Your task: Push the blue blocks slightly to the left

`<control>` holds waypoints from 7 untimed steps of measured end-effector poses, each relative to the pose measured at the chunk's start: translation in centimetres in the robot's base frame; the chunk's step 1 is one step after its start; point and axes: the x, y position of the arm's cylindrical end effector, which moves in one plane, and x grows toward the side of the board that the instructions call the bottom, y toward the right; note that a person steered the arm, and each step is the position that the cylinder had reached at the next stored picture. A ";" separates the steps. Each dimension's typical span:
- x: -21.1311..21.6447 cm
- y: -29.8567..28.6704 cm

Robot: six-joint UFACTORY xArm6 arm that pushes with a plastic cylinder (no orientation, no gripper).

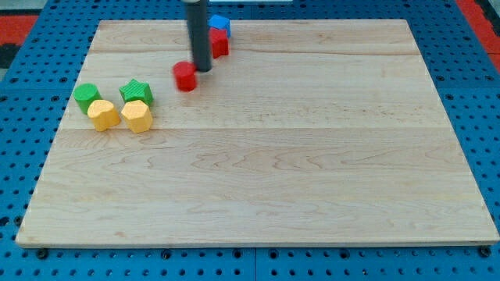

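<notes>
My tip [202, 69] rests on the wooden tabletop [312, 156] near the view's top, left of centre. The tool is a plain dark rod with nothing to open or close, and it holds nothing. A red cylinder [185, 76] sits just to the view's left of the tip, very close to it; whether they touch I cannot tell. A second red block [219, 44] lies just behind the rod on the view's right, partly hidden by it, so its shape is hard to make out. Only one blue block [219, 23] can be seen, right against that red block at the view's top and near the tabletop's far edge; the rod covers part of it too.

Well apart, toward the view's left, four blocks cluster closely: a green block [86, 96], a green star [136, 90], a yellow block [103, 114] and a second yellow block [137, 116]. That makes two red, two green, two yellow and one blue visible.
</notes>
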 end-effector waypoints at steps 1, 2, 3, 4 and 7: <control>2.1 -3.0; 2.7 -0.9; 2.5 8.4; 0.8 20.3; -8.7 31.4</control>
